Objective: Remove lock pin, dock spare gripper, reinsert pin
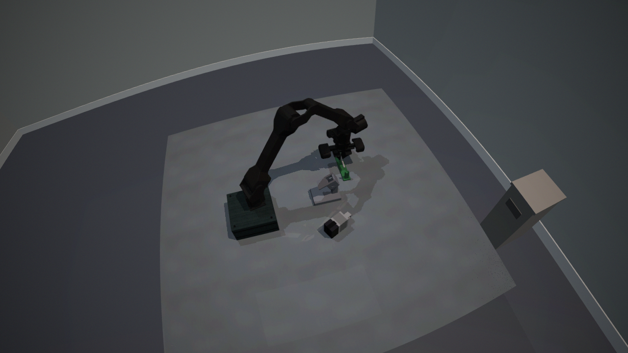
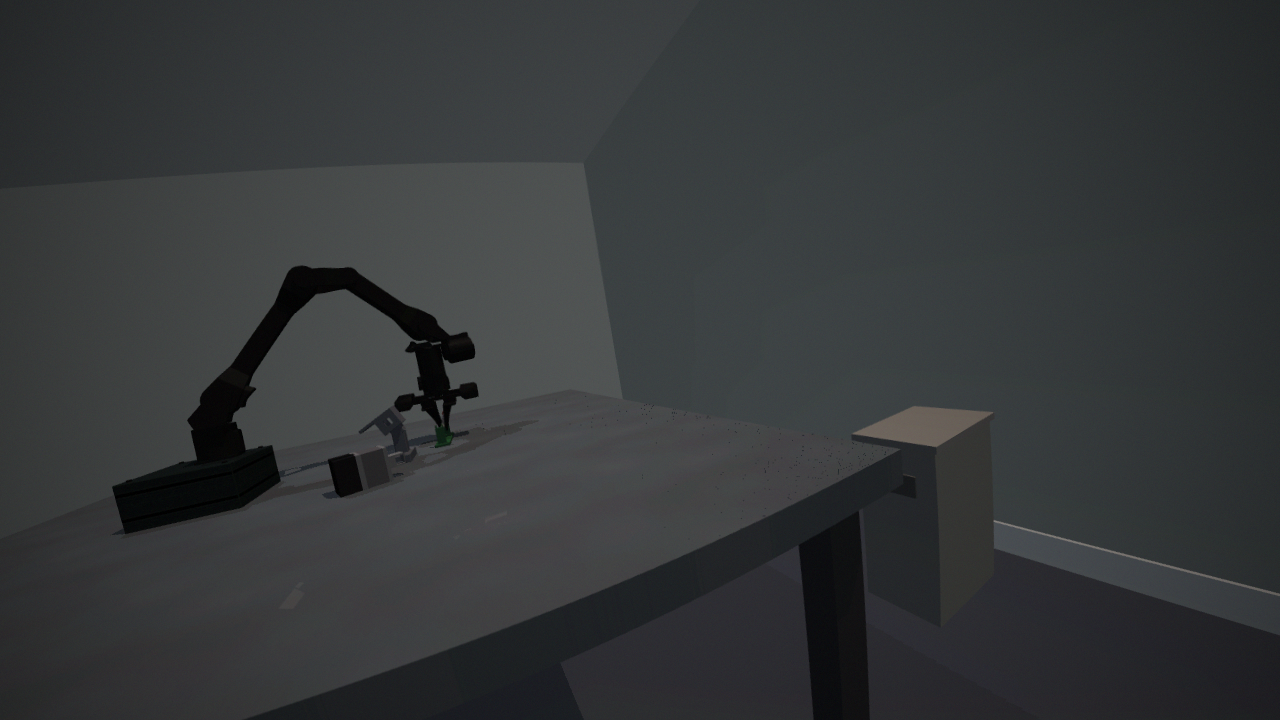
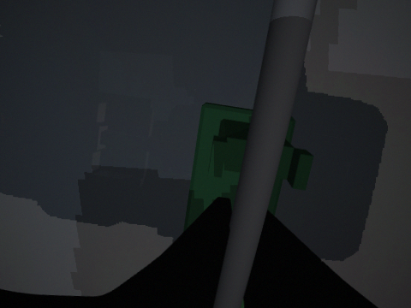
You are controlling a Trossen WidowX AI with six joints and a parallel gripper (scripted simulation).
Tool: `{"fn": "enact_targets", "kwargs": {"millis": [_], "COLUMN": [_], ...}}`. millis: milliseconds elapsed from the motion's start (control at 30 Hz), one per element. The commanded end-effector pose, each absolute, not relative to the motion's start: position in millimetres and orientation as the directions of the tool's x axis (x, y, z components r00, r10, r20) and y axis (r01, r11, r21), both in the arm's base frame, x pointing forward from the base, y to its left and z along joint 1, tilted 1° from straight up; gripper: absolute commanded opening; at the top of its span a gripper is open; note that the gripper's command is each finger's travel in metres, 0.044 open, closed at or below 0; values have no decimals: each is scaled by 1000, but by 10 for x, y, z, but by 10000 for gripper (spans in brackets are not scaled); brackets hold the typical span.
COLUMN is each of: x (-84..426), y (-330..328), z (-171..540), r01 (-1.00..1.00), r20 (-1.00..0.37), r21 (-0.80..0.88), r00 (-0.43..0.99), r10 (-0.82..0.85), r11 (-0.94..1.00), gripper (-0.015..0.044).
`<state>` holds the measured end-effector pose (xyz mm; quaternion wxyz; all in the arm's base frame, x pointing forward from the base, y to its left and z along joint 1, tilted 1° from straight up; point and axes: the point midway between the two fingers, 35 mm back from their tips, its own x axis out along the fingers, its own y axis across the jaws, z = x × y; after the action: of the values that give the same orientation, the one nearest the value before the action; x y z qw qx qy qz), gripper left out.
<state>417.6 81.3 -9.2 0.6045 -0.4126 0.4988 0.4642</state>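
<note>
The grey lock pin lies lengthwise above the green cradle; its ends are out of the wrist view. My gripper points down over the cradle, shut on the pin, with a dark fingertip on each side of it. The grey mount stands beside the cradle, towards the arm's base. Its tilted socket has a square opening, and no pin shows in it. The spare gripper, pale with a black end, lies on the table, apart from the mount.
The arm's dark base block stands on the table beyond the mount. A pale box-shaped cabinet stands past the table's edge, far from the arm. Shadows of the arm fall around the cradle.
</note>
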Motion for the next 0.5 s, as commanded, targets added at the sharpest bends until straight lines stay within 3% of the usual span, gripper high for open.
{"fn": "enact_targets", "kwargs": {"millis": [0,467], "x": [4176,4157], "y": [809,809], "z": [-101,79], "r01": [-973,-973], "r20": [-987,-987], "r21": [-37,-30], "r00": [71,65], "r10": [146,149], "r11": [227,228], "gripper": [0,0]}}
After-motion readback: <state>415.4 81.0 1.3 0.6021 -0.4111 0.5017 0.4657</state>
